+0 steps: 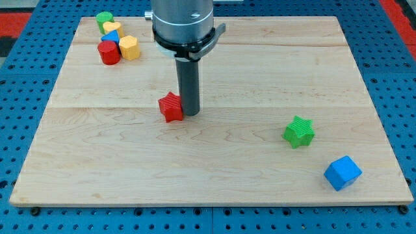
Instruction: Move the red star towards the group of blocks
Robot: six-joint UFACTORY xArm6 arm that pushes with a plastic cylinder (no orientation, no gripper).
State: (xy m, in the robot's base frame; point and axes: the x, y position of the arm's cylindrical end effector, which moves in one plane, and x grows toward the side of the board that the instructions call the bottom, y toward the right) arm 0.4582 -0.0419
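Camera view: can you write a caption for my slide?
My tip touches the red star from the view's right, far from the block group.

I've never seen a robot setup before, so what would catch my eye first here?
Probably my big grey arm hanging over the wooden board, its dark rod's tip right beside the red star at the middle. Next, a cluster of coloured blocks sits at the view's top left, while a green star and blue cube lie lower right.

No legible text, labels, brand marks, numbers or signs on any surface in the camera view: none on the wooden board [214,162], the coloured blocks, the arm's metal housing [183,23] or the blue perforated surround [396,78].
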